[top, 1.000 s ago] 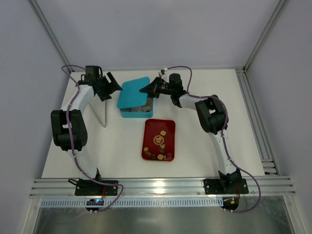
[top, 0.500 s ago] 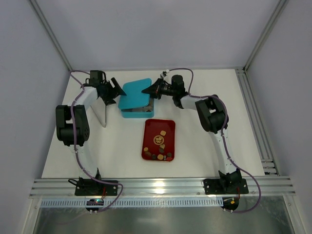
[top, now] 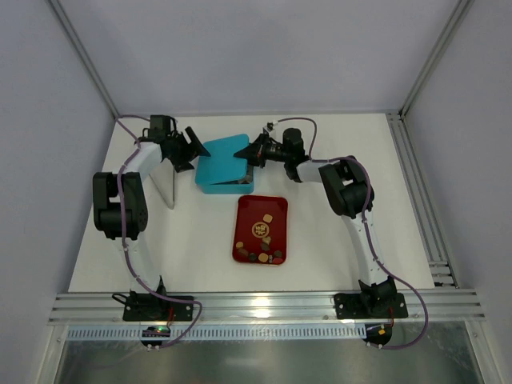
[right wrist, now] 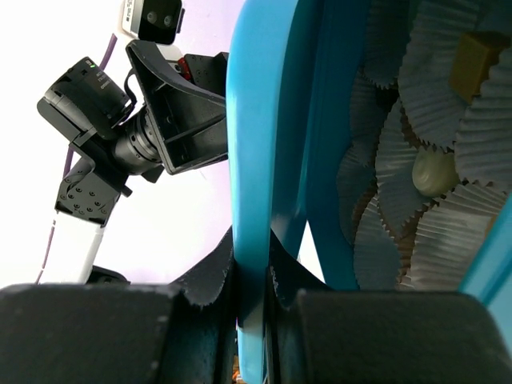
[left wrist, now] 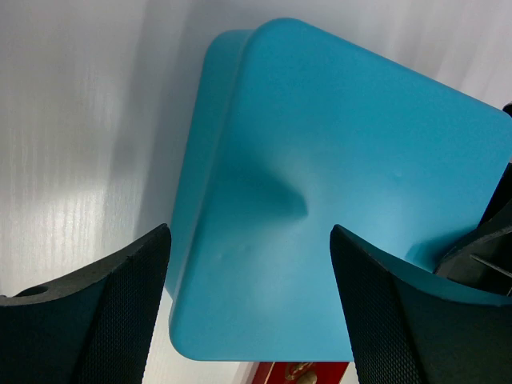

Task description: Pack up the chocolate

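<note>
A teal lid [top: 220, 158] lies tilted over the teal box [top: 228, 188] at the back of the table. My right gripper [top: 250, 150] is shut on the lid's right edge; in the right wrist view the lid's rim [right wrist: 252, 240] is pinched between both fingers. Inside the box, pale paper cups [right wrist: 416, 104] hold a tan square chocolate [right wrist: 476, 52] and a cream round one [right wrist: 432, 172]. My left gripper [top: 190, 149] is open beside the lid's left edge, with the lid [left wrist: 344, 192] between its spread fingers [left wrist: 96, 320] and untouched. Several chocolates [top: 264, 240] lie on the red tray [top: 244, 210].
A thin grey V-shaped strip lies on the table left of the box, under the left arm. The red tray sits just in front of the box. Metal rails [top: 416, 184] run along the table's right edge.
The left gripper has moved right, close to the lid's left edge. The right gripper has lowered the lid closer over the box.
</note>
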